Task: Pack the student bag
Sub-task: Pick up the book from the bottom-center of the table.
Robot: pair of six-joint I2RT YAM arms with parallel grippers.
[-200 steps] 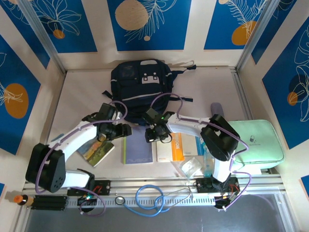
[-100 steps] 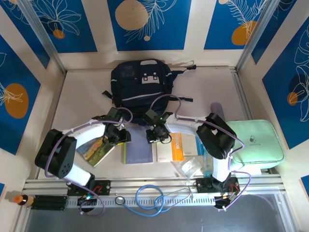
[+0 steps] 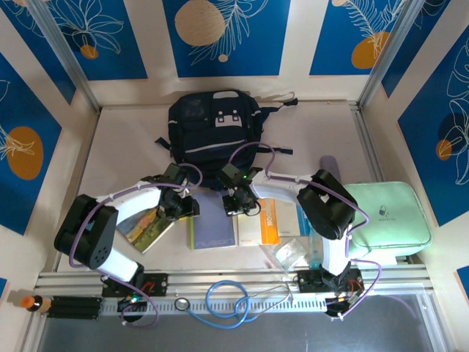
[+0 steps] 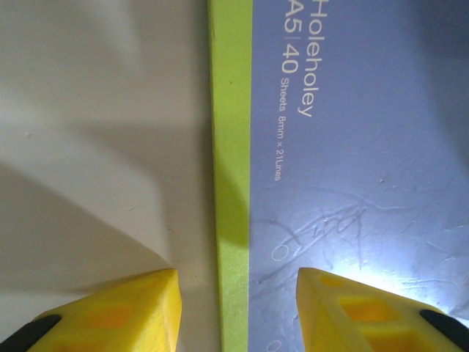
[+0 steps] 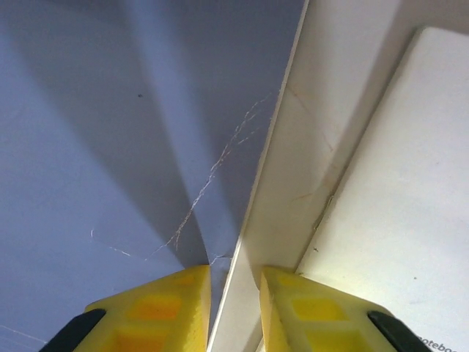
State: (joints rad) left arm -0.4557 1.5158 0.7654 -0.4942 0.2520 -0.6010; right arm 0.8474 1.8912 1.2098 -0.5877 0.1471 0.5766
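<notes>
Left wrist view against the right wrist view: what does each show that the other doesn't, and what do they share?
Left wrist, not right: the lime-green spine and white lettering of the notebook. Right wrist, not left: the notebook's other edge and a white book next to it. Both: the lavender cover, with the yellow left fingers and right fingers each straddling a notebook edge.

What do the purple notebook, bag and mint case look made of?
Notebook: probably coated card, with a slight sheen, fine scratches and printed lettering. Bag: dark navy fabric, matte, with soft creases and black straps. Mint case: smooth, maybe faux leather or coated fabric; too far to tell.
</notes>
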